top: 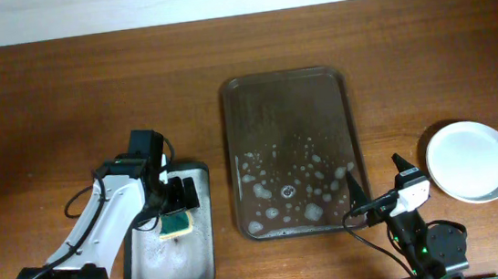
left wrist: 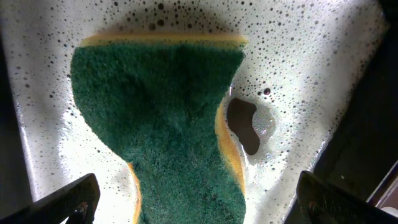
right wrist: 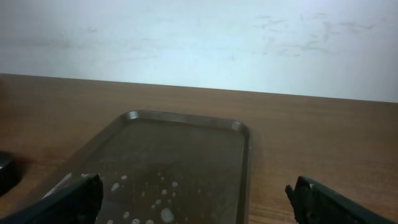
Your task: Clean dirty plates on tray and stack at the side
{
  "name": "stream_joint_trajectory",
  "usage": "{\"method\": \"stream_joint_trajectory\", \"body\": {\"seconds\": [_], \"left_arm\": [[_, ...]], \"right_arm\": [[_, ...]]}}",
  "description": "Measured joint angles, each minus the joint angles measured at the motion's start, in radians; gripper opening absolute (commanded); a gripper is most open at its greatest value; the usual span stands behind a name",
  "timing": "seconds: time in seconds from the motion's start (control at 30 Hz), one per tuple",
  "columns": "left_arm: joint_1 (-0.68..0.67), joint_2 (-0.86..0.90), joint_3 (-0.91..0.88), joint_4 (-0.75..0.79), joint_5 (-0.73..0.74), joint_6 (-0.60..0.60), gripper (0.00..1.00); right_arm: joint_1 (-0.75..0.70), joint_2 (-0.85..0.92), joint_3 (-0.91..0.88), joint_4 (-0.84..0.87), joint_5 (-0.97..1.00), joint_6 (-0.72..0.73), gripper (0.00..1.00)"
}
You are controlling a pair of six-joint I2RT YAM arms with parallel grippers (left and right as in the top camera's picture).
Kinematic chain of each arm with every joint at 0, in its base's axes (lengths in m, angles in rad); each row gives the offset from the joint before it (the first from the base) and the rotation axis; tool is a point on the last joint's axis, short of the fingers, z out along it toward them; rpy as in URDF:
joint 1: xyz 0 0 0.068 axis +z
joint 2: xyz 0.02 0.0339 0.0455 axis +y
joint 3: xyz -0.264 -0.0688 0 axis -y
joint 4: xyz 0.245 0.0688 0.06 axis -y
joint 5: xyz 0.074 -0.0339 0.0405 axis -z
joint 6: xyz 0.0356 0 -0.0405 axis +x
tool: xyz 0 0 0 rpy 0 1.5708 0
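The dark brown tray (top: 285, 86) lies at the table's centre with soap suds on its near half and no plate on it. It also shows in the right wrist view (right wrist: 180, 143). The white plates (top: 471, 161) sit on the table to the right of the tray, looking clean. I cannot tell how many are stacked. My left gripper (top: 171, 206) is open above a green and yellow sponge (top: 177, 222), and its fingers (left wrist: 199, 199) stand apart on either side of the sponge (left wrist: 161, 112). My right gripper (top: 377, 177) is open and empty at the tray's front right corner, as the right wrist view (right wrist: 196, 193) shows.
A smaller grey metal tray (top: 201, 263) with foamy water holds the sponge at the front left. Its foam (left wrist: 298, 74) fills the left wrist view. Both arm bases stand at the table's front edge.
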Motion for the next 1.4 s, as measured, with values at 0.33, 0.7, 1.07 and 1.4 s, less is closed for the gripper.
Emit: {"method": "stream_joint_trajectory", "body": {"seconds": [0.33, 0.7, 1.07, 1.4], "left_arm": [[-0.128, -0.540, -0.052, 0.004, -0.141, 0.000, 0.99], [0.033, -1.347, -0.375, 0.426, -0.068, 0.209, 0.99], [0.040, -1.540, -0.894, 0.874, 0.034, 0.254, 0.99], [0.040, -1.538, -0.894, 0.805, 0.033, 0.254, 0.99]], "right_arm": [[0.000, -0.003, -0.001, 0.001, 0.000, 0.000, 0.99], [0.000, -0.003, -0.001, 0.001, 0.000, 0.000, 0.99], [0.000, -0.005, -0.001, 0.001, 0.000, 0.000, 0.99], [0.000, -0.005, -0.001, 0.001, 0.000, 0.001, 0.99]]}}
